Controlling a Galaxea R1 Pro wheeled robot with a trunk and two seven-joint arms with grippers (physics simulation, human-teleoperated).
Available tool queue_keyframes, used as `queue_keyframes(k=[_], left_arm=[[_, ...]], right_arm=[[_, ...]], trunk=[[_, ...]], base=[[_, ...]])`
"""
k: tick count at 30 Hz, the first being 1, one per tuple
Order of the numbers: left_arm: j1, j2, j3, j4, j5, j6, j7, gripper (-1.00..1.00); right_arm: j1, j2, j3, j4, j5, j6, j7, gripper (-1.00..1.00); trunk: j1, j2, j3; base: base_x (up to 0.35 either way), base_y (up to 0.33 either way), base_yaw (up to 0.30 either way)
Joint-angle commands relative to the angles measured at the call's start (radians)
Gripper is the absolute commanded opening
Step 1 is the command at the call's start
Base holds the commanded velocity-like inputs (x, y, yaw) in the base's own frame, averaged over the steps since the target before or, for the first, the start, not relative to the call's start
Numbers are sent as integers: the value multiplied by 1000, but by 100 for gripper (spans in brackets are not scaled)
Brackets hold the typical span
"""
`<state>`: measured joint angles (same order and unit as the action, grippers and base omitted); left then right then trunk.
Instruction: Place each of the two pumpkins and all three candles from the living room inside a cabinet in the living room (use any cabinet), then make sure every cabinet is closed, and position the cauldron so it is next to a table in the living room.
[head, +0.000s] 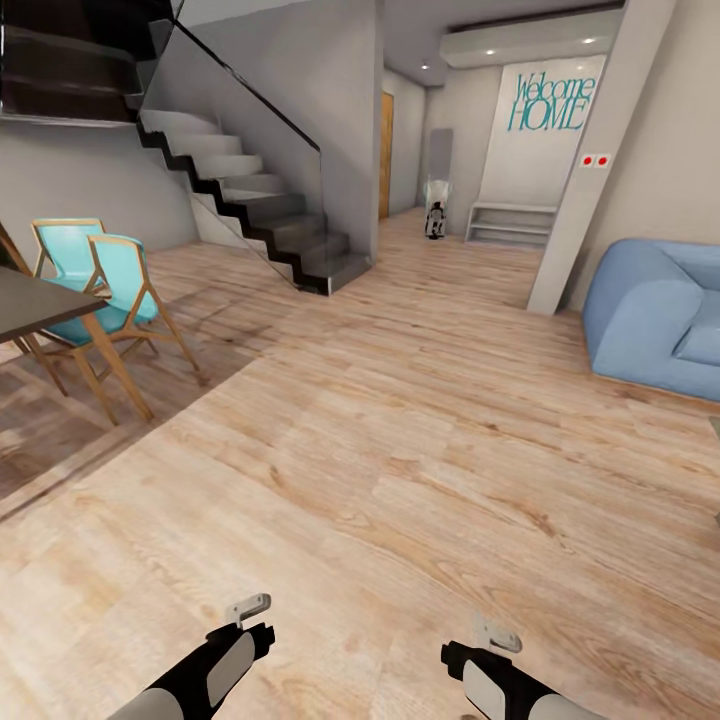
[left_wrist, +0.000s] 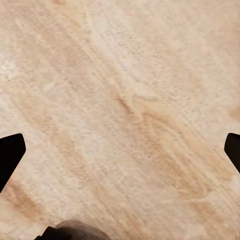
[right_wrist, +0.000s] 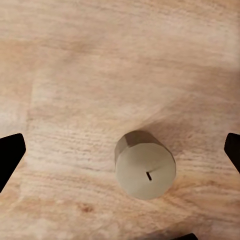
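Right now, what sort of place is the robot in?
Most likely the open-plan living area of a home: a blue sofa, a staircase with a glass balustrade, a "Welcome HOME" wall sign, and turquoise chairs at a dark table.

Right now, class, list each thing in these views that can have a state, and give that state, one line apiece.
Beige-grey stubby candle: upright on the wood floor, unlit, between the open right fingers, not gripped.
Left gripper: open, empty, over bare floor.
Right gripper: open.
Brown wooden hallway door: cannot tell.
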<state>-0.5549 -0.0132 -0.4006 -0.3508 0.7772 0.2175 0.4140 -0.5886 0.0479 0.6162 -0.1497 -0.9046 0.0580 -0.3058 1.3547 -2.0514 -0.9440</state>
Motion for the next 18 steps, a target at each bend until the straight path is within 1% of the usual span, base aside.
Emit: queue_keyframes(k=[1,11,18], left_arm=[[0,1,-8,-2,7,3,8,100],[-1,1,-9,-2,7,4,8,100],[-1,1,-8,-2,7,4,8,100]], right_arm=[[0,0,8,-2,-3,5,-7,100],[0,-2,8,-3,-2,5,-4,100],[0,-10,7,-5,-1,-2,5,100]], trunk=[[4,-8,-4],[42,-78,-35],[69,-127,-57]], base=[[0,0,0],[0,0,0],[0,0,0]])
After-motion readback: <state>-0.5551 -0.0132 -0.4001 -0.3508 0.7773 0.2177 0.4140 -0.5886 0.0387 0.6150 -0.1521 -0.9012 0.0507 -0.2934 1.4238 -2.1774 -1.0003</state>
